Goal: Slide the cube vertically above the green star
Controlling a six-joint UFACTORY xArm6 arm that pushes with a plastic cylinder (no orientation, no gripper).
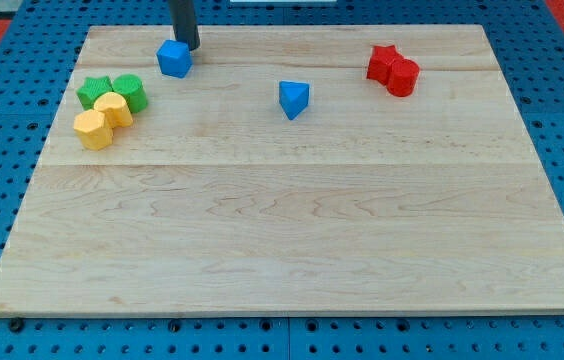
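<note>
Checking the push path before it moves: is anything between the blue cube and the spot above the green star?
Nothing visible. The blue cube sits up and to the view's right of the green star, bare board between. My tip is right beside the cube's upper right.

Blue blocks: two, a blue cube (174, 58) and a blue triangle block (294, 98)
Green blocks: two, a green star (93, 92) and a green round block (129, 92)
Yellow blocks: two, one yellow block (114, 108) and another yellow block (93, 129)
Red blocks: two, a red star (382, 62) and a red round block (403, 77)
All blocks: eight
Table (292, 230): one
</note>
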